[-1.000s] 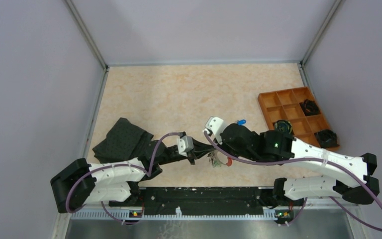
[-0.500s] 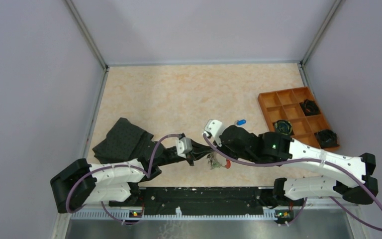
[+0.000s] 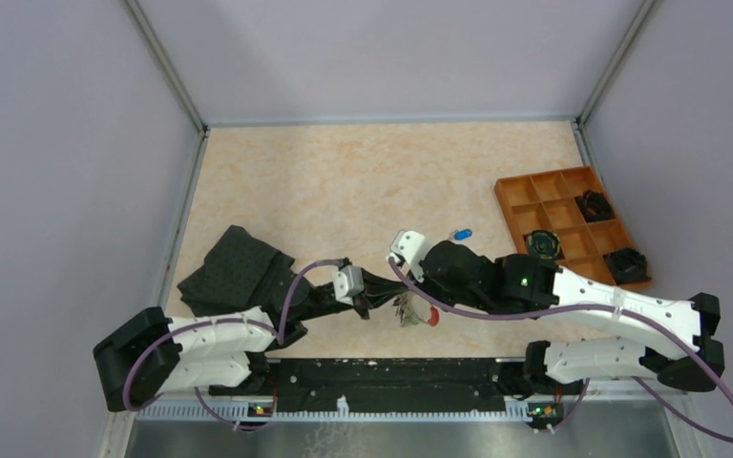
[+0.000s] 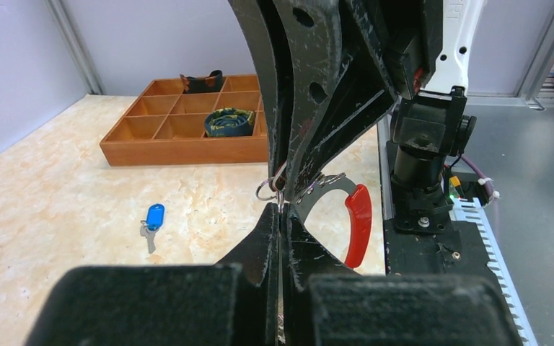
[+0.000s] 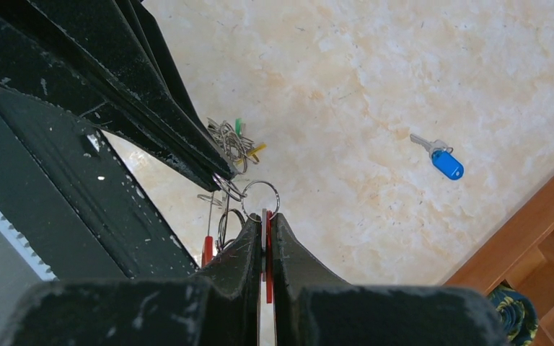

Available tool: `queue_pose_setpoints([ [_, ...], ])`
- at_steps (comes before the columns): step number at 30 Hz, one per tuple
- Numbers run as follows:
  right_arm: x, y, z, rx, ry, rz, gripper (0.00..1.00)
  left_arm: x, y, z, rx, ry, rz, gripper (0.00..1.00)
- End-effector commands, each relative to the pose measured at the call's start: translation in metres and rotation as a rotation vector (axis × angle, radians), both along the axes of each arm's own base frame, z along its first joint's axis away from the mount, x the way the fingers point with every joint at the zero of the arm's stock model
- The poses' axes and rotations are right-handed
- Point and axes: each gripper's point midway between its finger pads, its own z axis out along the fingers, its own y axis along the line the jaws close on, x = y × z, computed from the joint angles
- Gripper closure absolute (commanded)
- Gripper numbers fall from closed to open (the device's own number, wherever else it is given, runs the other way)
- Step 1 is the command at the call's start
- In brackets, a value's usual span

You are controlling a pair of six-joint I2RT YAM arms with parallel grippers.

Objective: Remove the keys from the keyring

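Note:
The keyring (image 4: 330, 193) is a thin grey ring with a red sleeve (image 4: 358, 222). It hangs above the table near the front edge (image 3: 429, 316). My right gripper (image 5: 265, 214) is shut on its flat edge. My left gripper (image 4: 281, 207) is shut on a small split ring of the bunch, tip to tip with the right gripper (image 3: 403, 294). Small split rings (image 5: 260, 196) link the two. More keys with green and yellow heads (image 5: 236, 138) and a red one (image 5: 207, 249) dangle below. A blue-headed key (image 3: 461, 234) lies apart on the table and also shows in the wrist views (image 4: 153, 218) (image 5: 445, 163).
An orange compartment tray (image 3: 520, 205) stands at the right and holds black coiled objects (image 3: 594, 204). A black cloth (image 3: 237, 270) lies at the left by the left arm. The black base rail (image 3: 391, 374) runs along the near edge. Grey walls close in the table.
Both grippers, joined at the keyring, have shifted slightly to the left and toward the near edge. Both grips are unchanged.

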Motion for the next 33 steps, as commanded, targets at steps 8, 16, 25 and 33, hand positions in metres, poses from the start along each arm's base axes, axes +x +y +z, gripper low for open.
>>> queue_pose_setpoints([
  [8, -0.003, 0.000, -0.010, -0.013, 0.017, 0.005, 1.00, -0.005, 0.011, 0.043, -0.145, -0.091, 0.003, 1.00],
  [16, -0.005, 0.001, -0.015, -0.015, 0.030, 0.012, 1.00, -0.009, 0.012, 0.044, -0.156, -0.099, -0.015, 1.00],
  [25, -0.005, 0.001, -0.020, -0.022, 0.037, 0.010, 1.00, -0.012, 0.013, 0.044, -0.163, -0.100, -0.031, 1.00],
  [33, -0.005, 0.001, -0.025, -0.020, 0.047, 0.002, 1.00, -0.012, 0.014, 0.045, -0.170, -0.100, -0.034, 1.00],
])
